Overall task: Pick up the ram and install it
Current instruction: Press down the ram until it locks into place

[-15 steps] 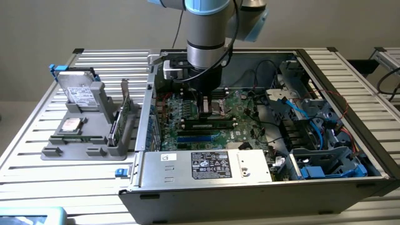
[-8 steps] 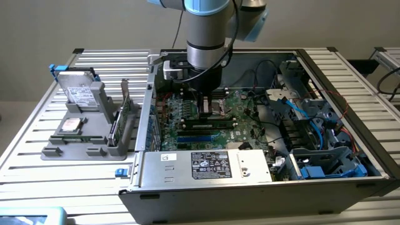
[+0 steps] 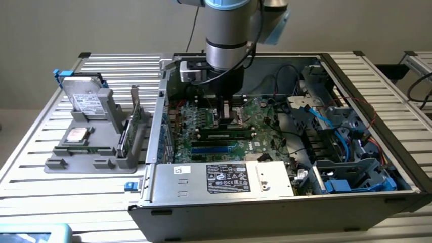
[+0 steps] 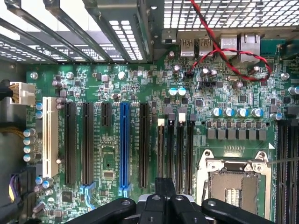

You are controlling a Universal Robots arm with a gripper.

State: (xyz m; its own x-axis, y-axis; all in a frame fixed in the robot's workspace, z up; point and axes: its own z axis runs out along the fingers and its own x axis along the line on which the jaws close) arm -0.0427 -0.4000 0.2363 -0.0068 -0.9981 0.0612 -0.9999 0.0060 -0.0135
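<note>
**End effector.** In the wrist view we see the end effector (image 4: 166,196) as black, rounded linkage arms meeting at two dark fingers pressed fully together, with nothing between them. In the exterior view it hangs inside the open case (image 3: 378,200), low over the motherboard (image 3: 270,114), beneath the arm's (image 3: 229,30) smooth silver and grey cylinder.

**Ram.** We locate the ram (image 3: 84,150) outside the case, well apart from the end effector. It is a long, thin green strip lying flat along the front slot of the grey moulded holder (image 3: 81,164), on the exterior view's left. The holder stands on the table (image 3: 40,192), whose top is ribbed aluminium slats.

**Other parts in the holder.** A silver drive (image 3: 86,98) leans at the back, and a taller green card (image 3: 133,124) with a metal bracket stands on edge.

**Exterior view.** Inside the case a second stick (image 3: 226,135), green with dark chips, sits in a black slot. Blue slots lie beside it, a labelled metal box (image 3: 226,178) nearer the camera, and blue and black cables toward the exterior view's right.

**Wrist view.** We note board detail that the exterior view does not resolve: parallel black slots, one blue slot (image 4: 124,144) and one white slot (image 4: 49,137); the square metal socket (image 4: 233,182); rows of silver-topped capacitors; a looped red wire (image 4: 243,70); and the perforated rear panel (image 4: 210,14).
</note>
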